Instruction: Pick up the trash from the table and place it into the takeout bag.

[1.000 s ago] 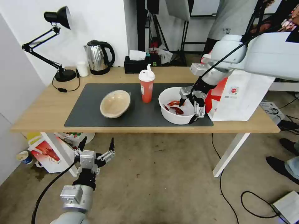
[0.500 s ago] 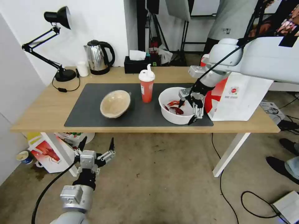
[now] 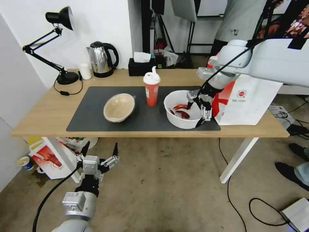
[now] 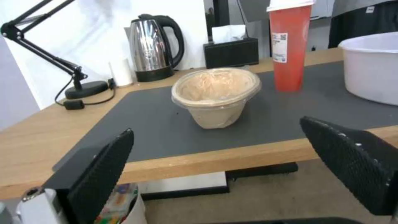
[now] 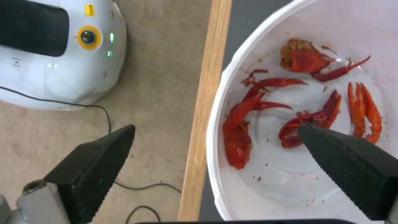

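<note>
Right gripper (image 3: 195,113) spread wide over the white bowl's (image 3: 180,124) near rim. Left gripper (image 3: 99,150) parked low, likewise spread, holding nothing.

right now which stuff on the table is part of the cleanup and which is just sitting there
Job: white bowl of crayfish shells, straddled by the open right gripper; red cup; tan paper bowl; takeout bag.

Just there: desk lamp, kettle, small white cup, tissue box.
</note>
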